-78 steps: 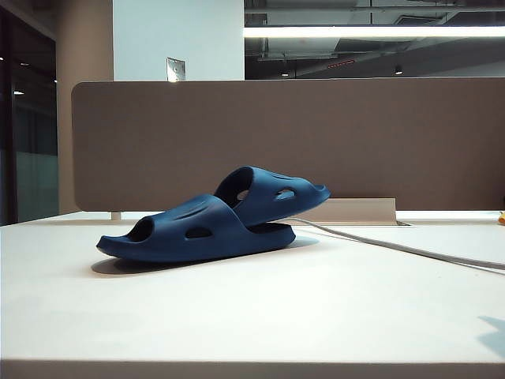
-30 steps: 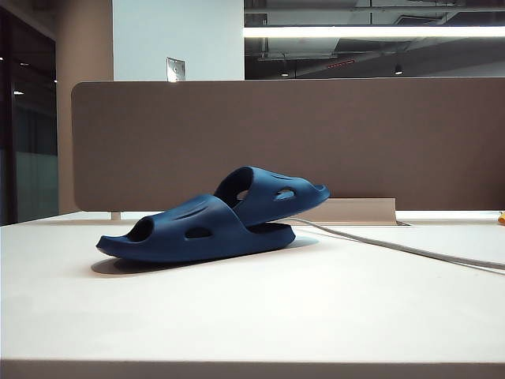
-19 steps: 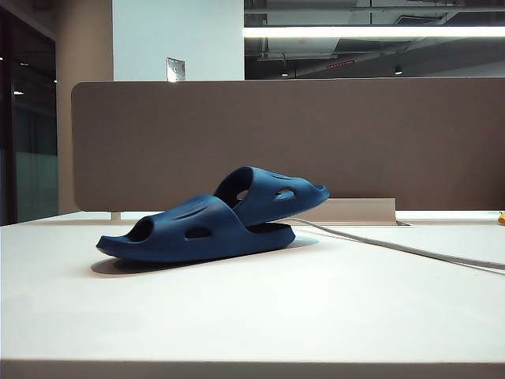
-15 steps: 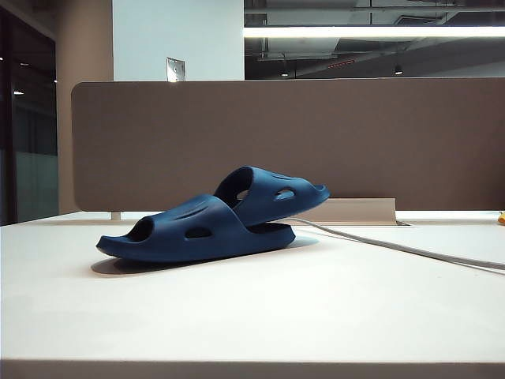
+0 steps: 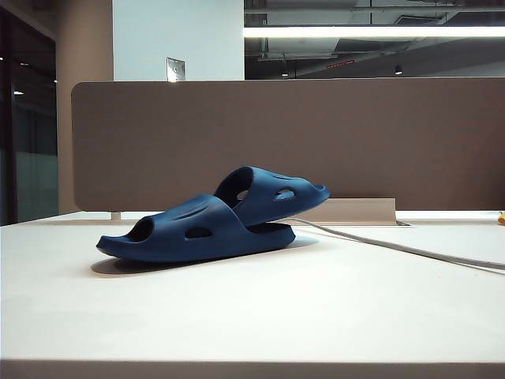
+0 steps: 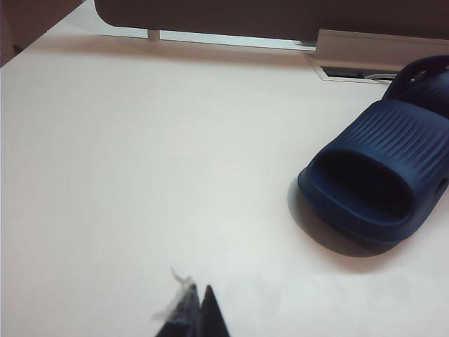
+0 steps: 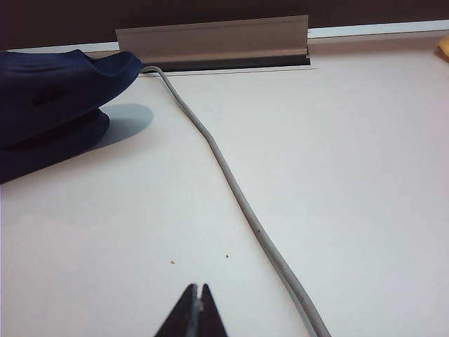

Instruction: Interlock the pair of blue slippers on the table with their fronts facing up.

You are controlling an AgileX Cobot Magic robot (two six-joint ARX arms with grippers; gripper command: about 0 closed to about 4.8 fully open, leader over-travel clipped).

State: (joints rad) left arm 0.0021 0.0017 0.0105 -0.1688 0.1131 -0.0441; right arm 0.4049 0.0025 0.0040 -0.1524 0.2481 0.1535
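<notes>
On the table you have the pair of blue slippers lying together a little left of the middle in the exterior view. You see one slipper flat on its sole with its open toe pointing left, and the second slipper tucked under its strap from behind, tilted so that its far end lifts off the surface toward the right. Behind them stands the brown divider panel, with a pale cable tray at its foot. You also have a grey cable running from beside the slippers across the tabletop toward the right edge.

Neither arm shows in the exterior view. Your left gripper hangs over bare tabletop, well apart from the toe of the flat slipper, its jaws pressed together on nothing. Your right gripper is likewise clenched and empty, poised over the table just beside the grey cable, with the slippers well off to one side.
</notes>
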